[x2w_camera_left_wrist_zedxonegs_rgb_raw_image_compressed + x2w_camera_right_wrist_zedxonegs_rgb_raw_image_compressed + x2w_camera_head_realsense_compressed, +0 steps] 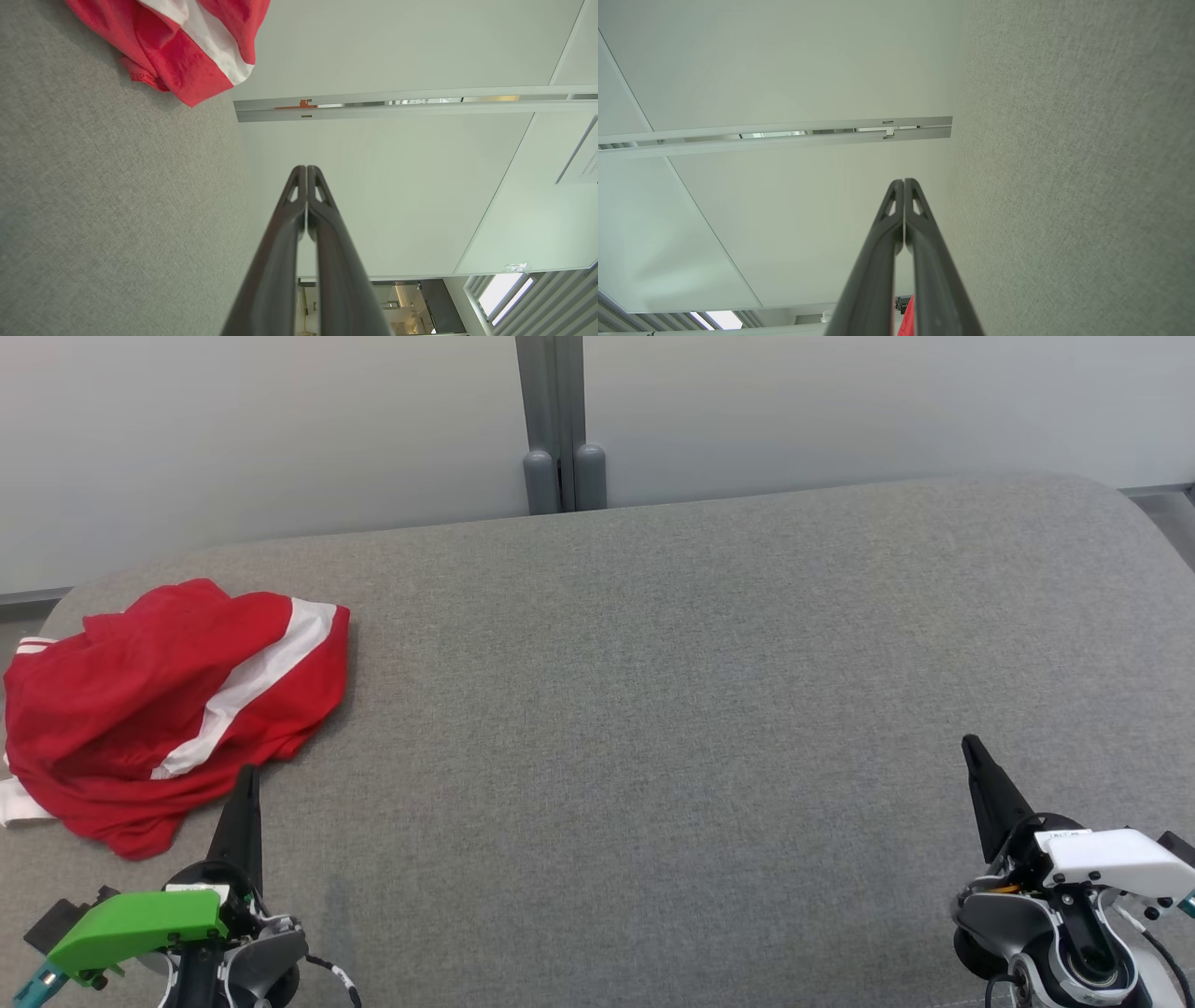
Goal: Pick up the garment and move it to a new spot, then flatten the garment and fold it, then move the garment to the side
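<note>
The crumpled red garment (pixel 168 709) lies at the left end of the grey desk (pixel 700 728), a low soft heap in the way. To the garment's right the desk runs flat and open, free for a pass. Behind the garment a pale wall (pixel 280 429) closes the far side, with a grey post (pixel 560 439) farther right. The left end effector (pixel 246 779), fingers together, stands just beside the garment's near edge.

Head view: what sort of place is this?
Probably an office or lab test bay: white partition panels joined by a grey post, behind a grey fabric-covered surface with one crumpled red garment on it.
</note>
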